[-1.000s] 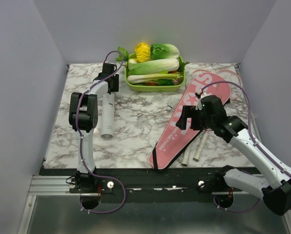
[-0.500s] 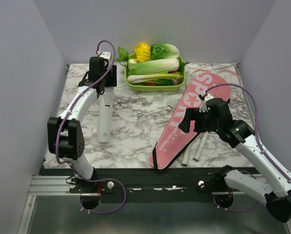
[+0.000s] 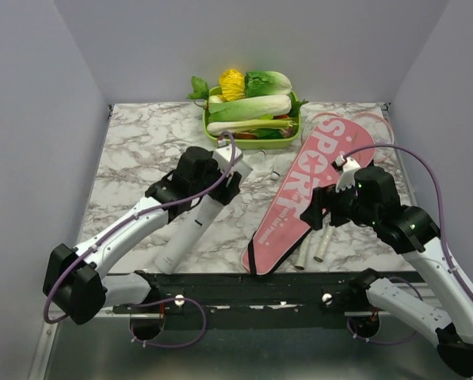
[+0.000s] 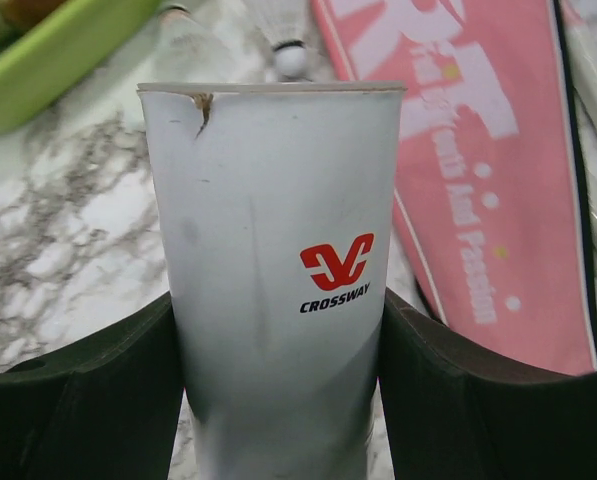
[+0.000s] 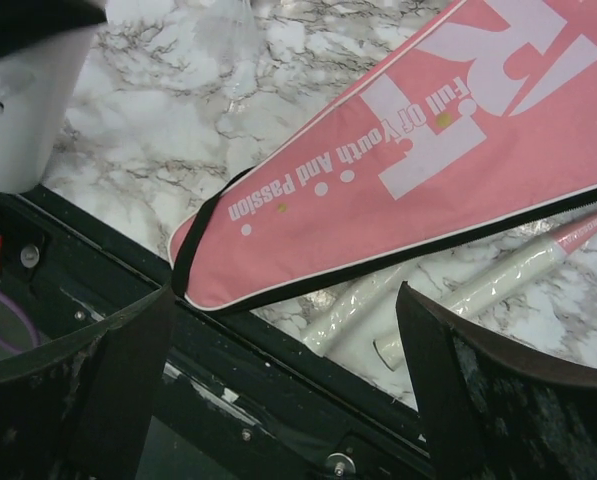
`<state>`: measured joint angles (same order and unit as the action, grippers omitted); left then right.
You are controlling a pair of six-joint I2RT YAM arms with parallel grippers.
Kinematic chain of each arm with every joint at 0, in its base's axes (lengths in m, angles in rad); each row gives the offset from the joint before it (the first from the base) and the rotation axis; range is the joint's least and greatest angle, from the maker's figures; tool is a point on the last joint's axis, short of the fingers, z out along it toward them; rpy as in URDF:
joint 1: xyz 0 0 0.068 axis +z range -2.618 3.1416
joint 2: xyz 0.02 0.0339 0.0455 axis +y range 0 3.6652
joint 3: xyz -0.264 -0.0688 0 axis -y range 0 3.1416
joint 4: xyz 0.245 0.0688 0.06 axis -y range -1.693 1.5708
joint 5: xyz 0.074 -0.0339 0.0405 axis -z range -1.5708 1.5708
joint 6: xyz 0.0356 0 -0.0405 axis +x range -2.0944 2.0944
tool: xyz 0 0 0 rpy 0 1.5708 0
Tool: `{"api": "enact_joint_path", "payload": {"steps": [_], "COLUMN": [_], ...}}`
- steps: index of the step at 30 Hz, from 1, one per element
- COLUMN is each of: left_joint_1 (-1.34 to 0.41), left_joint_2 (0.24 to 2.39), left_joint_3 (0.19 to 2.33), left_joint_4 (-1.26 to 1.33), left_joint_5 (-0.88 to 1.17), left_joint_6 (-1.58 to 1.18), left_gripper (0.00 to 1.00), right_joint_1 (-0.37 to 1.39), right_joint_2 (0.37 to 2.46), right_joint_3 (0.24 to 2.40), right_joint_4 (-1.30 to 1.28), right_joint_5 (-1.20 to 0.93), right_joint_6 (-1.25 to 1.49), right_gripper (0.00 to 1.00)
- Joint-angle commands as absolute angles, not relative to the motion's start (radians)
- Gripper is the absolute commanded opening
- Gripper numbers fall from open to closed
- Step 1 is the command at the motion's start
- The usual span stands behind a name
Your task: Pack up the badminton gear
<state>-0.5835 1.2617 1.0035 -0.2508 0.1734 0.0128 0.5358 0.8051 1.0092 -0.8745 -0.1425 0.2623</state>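
Note:
My left gripper (image 3: pixel 215 187) is shut on the long white tube (image 3: pixel 185 237), which slants from mid-table toward the front edge. In the left wrist view the tube (image 4: pixel 278 230), marked with a red logo, fills the gap between my fingers (image 4: pixel 78 400). The pink cover bag (image 3: pixel 315 186) lies diagonally on the right, and it also shows in the wrist views (image 4: pixel 478 150) (image 5: pixel 408 170). Two pale racket handles (image 3: pixel 314 249) stick out from under the bag's narrow end, as the right wrist view (image 5: pixel 368 305) confirms. My right gripper (image 3: pixel 325 214) hovers open over that end, empty (image 5: pixel 283 340).
A green tray (image 3: pixel 252 142) of vegetables stands at the back centre. A small shuttlecock (image 3: pixel 272 172) lies on the marble between tube and bag, and one (image 4: pixel 283 45) lies just past the tube's open end. The black table front rail (image 5: pixel 278 400) is a little nearer the front than my right gripper.
My left arm has swung the tube from the back left of the table to the middle, turning it toward the bag. My right gripper has drifted slightly right and nearer, still open.

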Motion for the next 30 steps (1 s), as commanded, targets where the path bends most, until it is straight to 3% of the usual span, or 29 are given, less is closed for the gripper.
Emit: {"api": "enact_joint_path", "payload": {"steps": [1, 16, 19, 23, 30], "left_joint_1": [-0.702, -0.957, -0.982, -1.012, -1.058], "left_joint_2": [1.157, 0.983, 0.948, 0.924, 0.859], "left_joint_3": [0.899, 0.747, 0.707, 0.69, 0.65], "left_joint_4": [-0.221, -0.206, -0.166, -0.156, -0.144], "left_joint_5": [0.242, 0.278, 0.291, 0.282, 0.262], "left_joint_6": [0.04, 0.042, 0.005, -0.028, -0.064], "left_gripper": [0.0, 0.0, 0.0, 0.0, 0.0], "right_joint_1": [0.54, 0.541, 0.54, 0.541, 0.546], "right_joint_2": [0.761, 0.719, 0.75, 0.794, 0.847], "right_joint_3": [1.051, 1.085, 1.078, 1.08, 1.062], "right_joint_4": [-0.963, -0.867, -0.838, -0.804, -0.713], "right_joint_5": [-0.192, -0.635, -0.713, -0.771, -0.839], "right_joint_6": [0.247, 0.281, 0.279, 0.29, 0.339], "right_gripper": [0.99, 0.93, 0.88, 0.75, 0.63]}}
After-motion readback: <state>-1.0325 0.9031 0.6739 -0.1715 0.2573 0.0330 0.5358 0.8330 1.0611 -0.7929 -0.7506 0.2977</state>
